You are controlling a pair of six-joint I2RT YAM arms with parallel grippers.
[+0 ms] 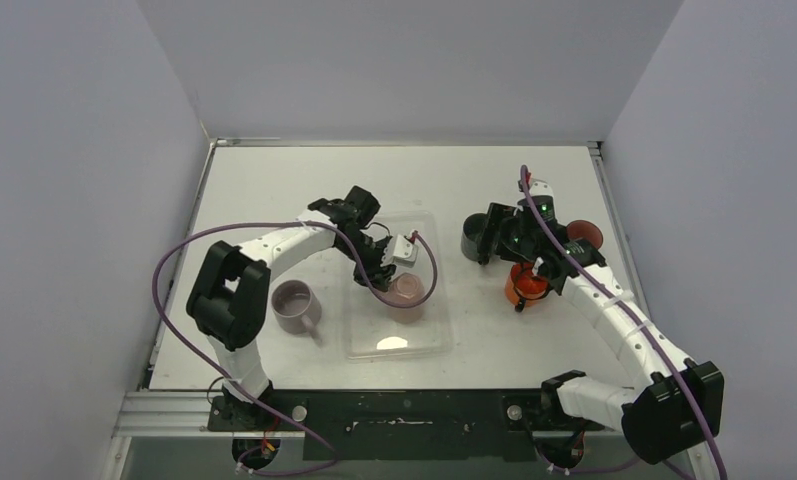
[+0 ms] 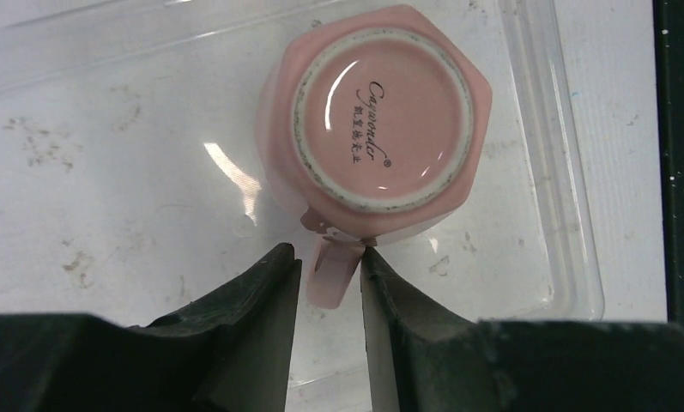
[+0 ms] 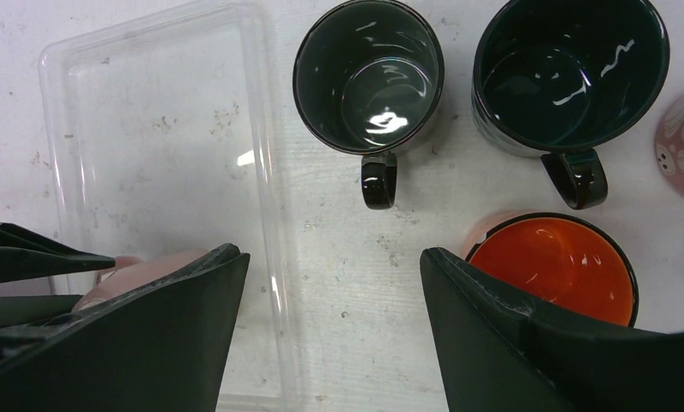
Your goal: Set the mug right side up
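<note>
Mug (image 2: 381,120): pink, faceted, glazed ceramic, base up inside the clear plastic tray (image 2: 570,257), near one wall.
Left gripper (image 2: 329,279): fingers (image 2: 265,318) flank the handle (image 2: 331,287); cannot tell if pinching.
Right gripper (image 3: 331,268): spread wide over the table (image 3: 355,249).

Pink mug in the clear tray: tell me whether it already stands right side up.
No, the pink mug has its base facing up at the left wrist camera, with the printed maker's mark showing.
</note>
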